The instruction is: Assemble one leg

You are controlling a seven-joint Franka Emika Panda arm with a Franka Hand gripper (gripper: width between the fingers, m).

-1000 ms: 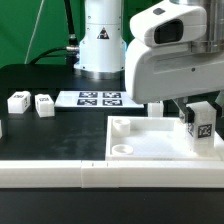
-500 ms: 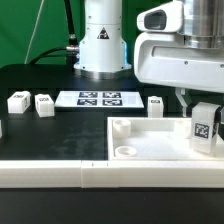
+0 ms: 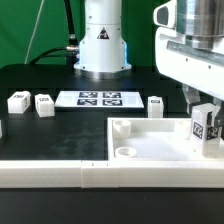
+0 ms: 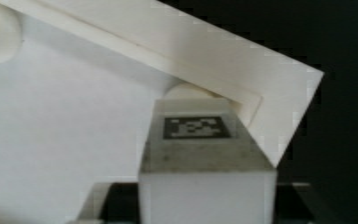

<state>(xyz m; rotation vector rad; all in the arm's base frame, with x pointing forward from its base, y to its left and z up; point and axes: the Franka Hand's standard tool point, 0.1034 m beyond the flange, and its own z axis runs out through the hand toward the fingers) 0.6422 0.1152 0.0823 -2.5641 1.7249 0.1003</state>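
My gripper is shut on a leg, a small white post with a black-and-white marker on its face. It holds the leg upright over the corner of the large white panel at the exterior view's right. In the wrist view the leg reaches out from between the dark fingers toward the panel's raised rim. Whether the leg touches the panel I cannot tell. Three more legs lie on the black table: two at the exterior view's left and one behind the panel.
The marker board lies flat behind the panel, in front of the robot's white base. A long white rail runs along the table's front edge. The panel has a round socket at its near corner.
My gripper has moved slightly toward the exterior view's right with the leg, staying over the panel's right corner. The leg behind the panel has come fully into view.
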